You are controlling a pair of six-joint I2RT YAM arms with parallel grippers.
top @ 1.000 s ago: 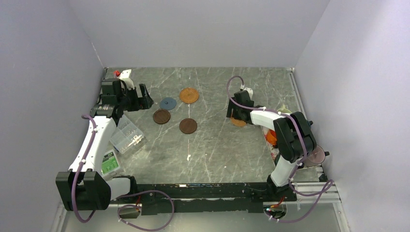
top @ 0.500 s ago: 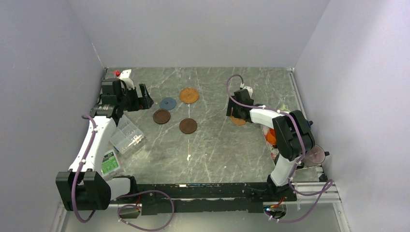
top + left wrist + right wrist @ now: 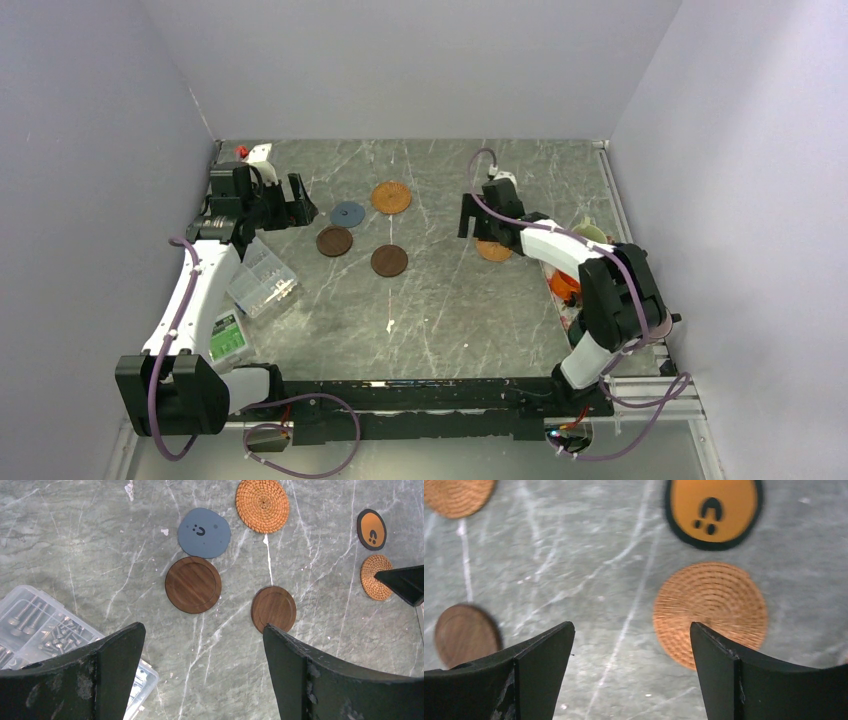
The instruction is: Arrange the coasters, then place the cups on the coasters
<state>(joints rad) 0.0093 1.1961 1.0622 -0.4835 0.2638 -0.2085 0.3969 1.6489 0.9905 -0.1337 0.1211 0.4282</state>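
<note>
Coaster step is what's going on here, I'd say; no cup is sitting on any coaster yet.

The right gripper [image 3: 631, 645] is hanging just over the table [image 3: 589, 580] with jaws spread wide and nothing between them. The tan coaster [image 3: 710, 612] is lying flat, off to one side of the gap, its edge running under one jaw. The orange coaster [image 3: 713, 510] is lying just ahead of the jaws, near the tan one but not touching it. A brown coaster [image 3: 466, 635] is sitting out beyond the other jaw.

The left gripper [image 3: 202, 645] is hovering high, jaws wide too, holding nothing. Ahead of its jaws are lying the blue coaster [image 3: 204, 532], two brown ones and a second tan coaster [image 3: 262, 505], loosely scattered. A screw box [image 3: 30, 625] is sitting beside one jaw.

The cups [image 3: 562, 284] are waiting behind the right arm, mostly hidden.

Next move, my guess: if the tan coaster needs moving, the right gripper will be needing to centre over it and drop low, since a flat disc gives little edge to pinch.
</note>
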